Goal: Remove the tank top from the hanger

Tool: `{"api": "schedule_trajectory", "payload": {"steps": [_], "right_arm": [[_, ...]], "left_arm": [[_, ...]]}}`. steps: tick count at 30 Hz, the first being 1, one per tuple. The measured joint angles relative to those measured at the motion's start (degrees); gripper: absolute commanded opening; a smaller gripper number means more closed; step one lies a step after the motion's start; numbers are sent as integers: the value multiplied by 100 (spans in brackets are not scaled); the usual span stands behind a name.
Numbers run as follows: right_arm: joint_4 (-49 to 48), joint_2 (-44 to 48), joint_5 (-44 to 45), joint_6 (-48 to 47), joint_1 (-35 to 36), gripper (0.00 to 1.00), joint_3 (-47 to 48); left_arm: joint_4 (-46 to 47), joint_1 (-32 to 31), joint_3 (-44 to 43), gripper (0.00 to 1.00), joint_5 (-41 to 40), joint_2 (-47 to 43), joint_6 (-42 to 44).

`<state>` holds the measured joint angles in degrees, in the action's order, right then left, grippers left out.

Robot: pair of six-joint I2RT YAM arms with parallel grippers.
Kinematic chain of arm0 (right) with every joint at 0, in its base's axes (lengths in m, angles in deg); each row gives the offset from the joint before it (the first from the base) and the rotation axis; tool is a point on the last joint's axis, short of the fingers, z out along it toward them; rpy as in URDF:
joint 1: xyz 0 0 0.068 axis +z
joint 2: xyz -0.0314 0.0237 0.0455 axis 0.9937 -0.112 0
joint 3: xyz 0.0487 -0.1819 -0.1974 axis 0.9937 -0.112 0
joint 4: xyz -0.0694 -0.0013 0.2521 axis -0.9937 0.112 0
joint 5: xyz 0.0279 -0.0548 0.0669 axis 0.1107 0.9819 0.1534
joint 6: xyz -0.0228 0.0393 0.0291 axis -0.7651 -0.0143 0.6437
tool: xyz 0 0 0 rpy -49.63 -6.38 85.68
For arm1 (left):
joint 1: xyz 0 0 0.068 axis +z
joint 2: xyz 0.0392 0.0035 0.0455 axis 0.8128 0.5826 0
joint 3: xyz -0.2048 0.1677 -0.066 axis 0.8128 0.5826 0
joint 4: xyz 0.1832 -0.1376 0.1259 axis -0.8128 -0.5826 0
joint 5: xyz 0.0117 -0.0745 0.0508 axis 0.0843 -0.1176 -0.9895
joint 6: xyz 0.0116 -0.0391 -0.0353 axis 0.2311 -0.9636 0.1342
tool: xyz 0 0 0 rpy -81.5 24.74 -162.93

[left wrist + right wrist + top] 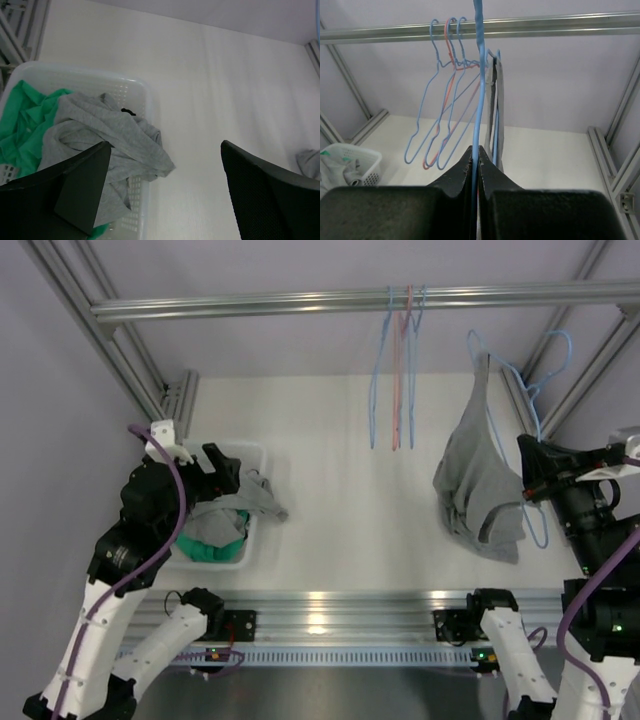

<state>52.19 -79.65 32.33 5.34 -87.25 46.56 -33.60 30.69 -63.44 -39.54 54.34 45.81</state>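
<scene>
The right jaws clench the blue hanger [479,90] with the grey tank top [480,485] draped on it; the left jaws gape above the basket [141,90].

The tank top [480,490] is matt grey cloth, the hanger [480,60] thin wire — rail [300,302] brushed metal.

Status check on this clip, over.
Left pincer open above basket. Right pincer shut on blue hanger. Tank top draped on that hanger, not yet off. Spare hangers on rail, off to the side.
</scene>
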Motion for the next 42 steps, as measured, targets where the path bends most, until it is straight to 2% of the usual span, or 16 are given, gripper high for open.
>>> {"api": "schedule_trajectory", "payload": {"steps": [6,9,13,15,18,22,25,29,33,35,42], "right_arm": [[621,-109,-144,9,17,0,608],[973,-24,-68,7,20,0,970],[1530,68,-63,15,33,0,1755],[1663,105,-155,28,66,0,2076],[1825,181,-286,70,144,0,2367],[2100,234,-400,118,243,0,2406],[2284,238,-476,160,315,0,2315],[2417,236,-568,175,533,0,2177],[2476,240,-645,173,621,0,2177],[2476,243,-675,173,645,0,2173],[2509,247,-719,153,782,0,2107]], "left_arm": [[184,2,-79,99,1587,225,181],[319,2,-293,99,2704,363,286],[975,-15,-693,99,4306,680,205],[1502,-195,-870,99,4848,951,94],[1904,-1259,-1368,99,4804,1622,192],[2223,-3174,-2114,98,3985,2710,673],[2330,-3779,-2651,94,3397,3390,1008],[2524,-4006,-3515,89,2660,4159,1360],[2697,-4028,-4271,85,2253,4763,1545],[2782,-4028,-4553,78,2098,5010,1598],[2844,-4028,-4833,71,1576,5510,1714]]}}
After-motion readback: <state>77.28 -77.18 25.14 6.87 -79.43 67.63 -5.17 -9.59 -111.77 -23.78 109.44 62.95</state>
